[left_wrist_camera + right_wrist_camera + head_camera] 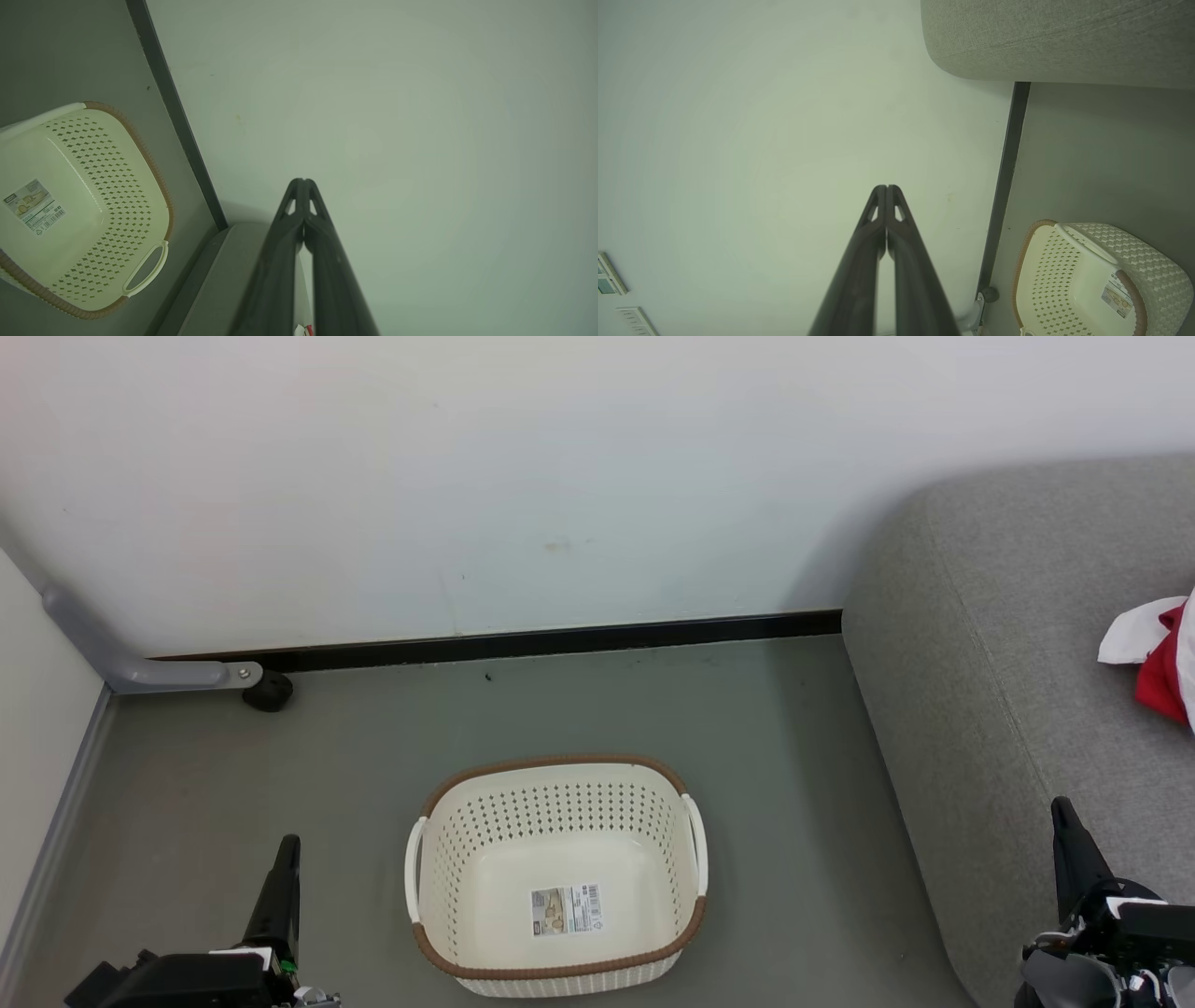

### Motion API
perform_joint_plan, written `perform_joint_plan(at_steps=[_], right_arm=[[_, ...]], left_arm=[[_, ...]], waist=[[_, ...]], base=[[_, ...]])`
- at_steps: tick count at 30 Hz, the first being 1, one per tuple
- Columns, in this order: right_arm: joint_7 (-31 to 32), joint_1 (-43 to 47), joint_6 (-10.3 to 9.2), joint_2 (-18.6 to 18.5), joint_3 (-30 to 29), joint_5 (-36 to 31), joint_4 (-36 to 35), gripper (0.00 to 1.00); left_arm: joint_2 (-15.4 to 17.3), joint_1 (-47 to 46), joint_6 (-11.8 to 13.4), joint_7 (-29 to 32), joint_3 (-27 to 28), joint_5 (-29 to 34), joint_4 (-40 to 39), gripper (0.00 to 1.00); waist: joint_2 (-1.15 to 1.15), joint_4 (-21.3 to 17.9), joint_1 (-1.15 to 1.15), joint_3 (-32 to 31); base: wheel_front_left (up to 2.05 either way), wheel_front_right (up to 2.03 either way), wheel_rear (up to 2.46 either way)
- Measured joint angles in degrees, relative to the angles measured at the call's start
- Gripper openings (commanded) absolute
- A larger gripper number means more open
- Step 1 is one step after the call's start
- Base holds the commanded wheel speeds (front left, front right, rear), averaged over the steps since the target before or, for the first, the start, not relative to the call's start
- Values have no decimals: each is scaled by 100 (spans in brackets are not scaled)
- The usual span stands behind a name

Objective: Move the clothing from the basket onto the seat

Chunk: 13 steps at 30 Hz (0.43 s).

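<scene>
Filling the grey floor's [794, 756] right side, the light-grey sofa seat [1008, 644] stands against the white wall [560, 476]. The cream perforated laundry basket [551, 762], brown-rimmed, sits upright mid-floor, apart from the seat's left edge. The red-and-white clothing [1162, 677] lies crumpled on the seat's top, well in from that edge. The left gripper [288, 845] and right gripper [1060, 807] flank the basket, each clenched, fingertips pressed together. A label sticker [566, 909] lies on the basket's bottom.

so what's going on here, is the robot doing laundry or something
Looks like the job isn't done yet. The basket sits empty on the floor, and red and white clothing lies on the grey seat at the right. The robot's left hand and right hand are both shut and hold nothing.
</scene>
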Motion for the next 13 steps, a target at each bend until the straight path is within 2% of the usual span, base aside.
perform_joint_plan(at_steps=[13], right_arm=[[0,0,0,0,0,0,0,0]], left_arm=[[-1,0,0,0,0,0,0,0]], waist=[[0,0,0,0]], base=[[0,0,0]])
